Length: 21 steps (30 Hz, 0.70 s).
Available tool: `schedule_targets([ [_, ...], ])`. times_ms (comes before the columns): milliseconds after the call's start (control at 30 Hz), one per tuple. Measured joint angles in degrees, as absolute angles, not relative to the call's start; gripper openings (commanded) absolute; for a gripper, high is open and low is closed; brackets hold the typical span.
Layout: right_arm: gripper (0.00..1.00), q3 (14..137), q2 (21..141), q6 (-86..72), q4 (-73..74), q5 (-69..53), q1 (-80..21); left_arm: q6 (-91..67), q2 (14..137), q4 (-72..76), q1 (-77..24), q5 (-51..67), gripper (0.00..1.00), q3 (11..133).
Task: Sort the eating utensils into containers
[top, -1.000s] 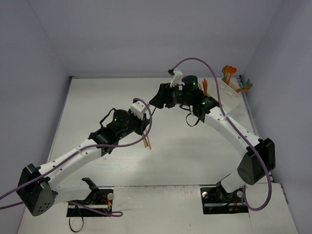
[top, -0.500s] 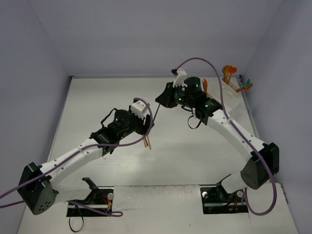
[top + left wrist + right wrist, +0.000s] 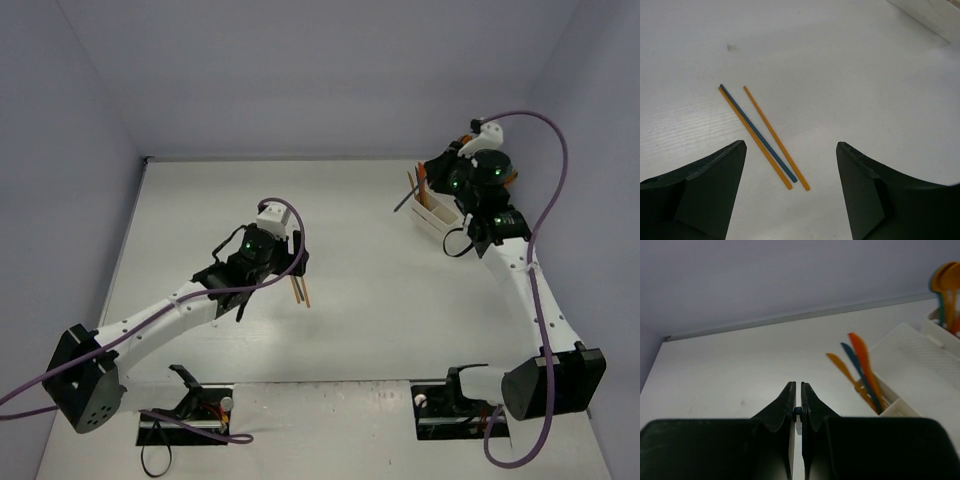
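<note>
Left pincer (image 3: 790,144): I saw its fingers well apart, gripping nothing, over the table (image 3: 380,300) left of centre.
Loose utensils (image 3: 758,133): two orange and one blue lay side by side on the table under that pincer.
Right pincer (image 3: 798,385): I saw its fingers together, clamped on a thin blue utensil (image 3: 797,411), at the far right.
Bins (image 3: 912,347): they sat beneath and around that pincer, with orange and blue standing utensils (image 3: 862,365) inside.

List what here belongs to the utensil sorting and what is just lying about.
Job: thin orange and dark blue sticks on the table; upright knives; orange spoons; white bins; blue piece in the right gripper.
Not the job: purple cables; base mounts.
</note>
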<state>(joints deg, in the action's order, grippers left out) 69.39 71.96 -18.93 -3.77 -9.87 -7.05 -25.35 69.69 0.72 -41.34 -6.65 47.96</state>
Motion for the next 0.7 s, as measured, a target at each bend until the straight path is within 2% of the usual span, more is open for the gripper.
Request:
schedule_targets([
  [267, 0.0, 66.8, 71.5, -18.8, -5.2, -4.9, 5.2, -32.4, 70.6, -4.3, -38.5, -8.2, 0.71, 46.6],
  [700, 0.0, 60.0, 74.5, -19.9, -12.8, -2.5, 8.3, -35.4, 70.6, -7.1, -36.5, -7.5, 0.71, 44.8],
])
